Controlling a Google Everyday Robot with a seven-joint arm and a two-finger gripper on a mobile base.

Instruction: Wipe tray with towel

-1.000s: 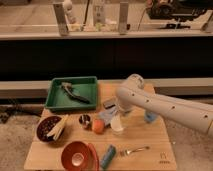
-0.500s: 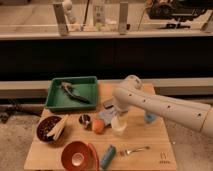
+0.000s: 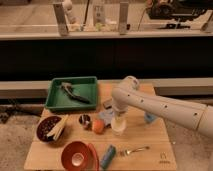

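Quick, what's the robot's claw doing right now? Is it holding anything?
Gripper: pointing down at the table, just right of the orange object and below the green tray. Whether it is open, closed or holding something cannot be told.

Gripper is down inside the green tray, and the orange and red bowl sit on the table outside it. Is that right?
Not quite. The camera view shows the gripper lowered over the table beside the orange, outside the green tray, not in it. The orange and the red bowl do sit on the table outside the tray.
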